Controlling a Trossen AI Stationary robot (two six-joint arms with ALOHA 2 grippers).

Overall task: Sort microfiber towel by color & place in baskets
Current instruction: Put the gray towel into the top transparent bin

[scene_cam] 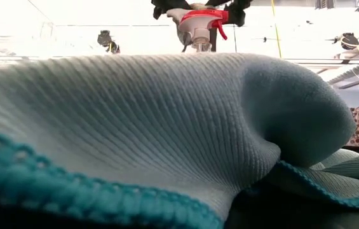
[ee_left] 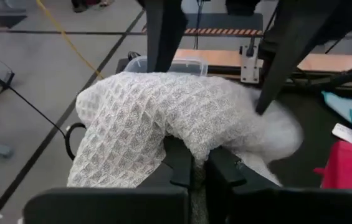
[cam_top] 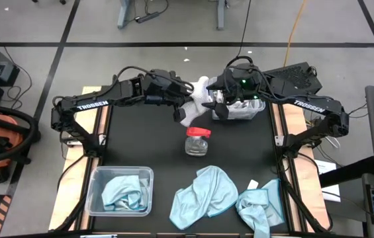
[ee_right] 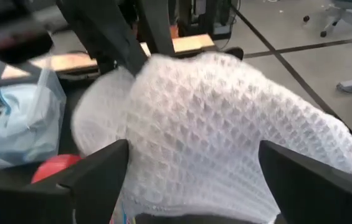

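Left gripper (cam_top: 181, 106) pinches white towel (cam_top: 196, 99) at table's far side, lifting it for sorting | right gripper (cam_top: 221, 100) spread wide around it, above far basket (cam_top: 253, 114) | blue towels (cam_top: 203, 192) near front | front basket (cam_top: 148, 192) holds blue.

Blown-out backlight, blurred foreground cloth (scene_cam: 166, 127)

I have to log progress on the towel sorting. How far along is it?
Done: one light blue towel lies in the near clear plastic basket. In hand: the left gripper is shut on a white waffle-weave towel beside the far clear basket, the right gripper open around it. Left: two light blue towels on the black table.
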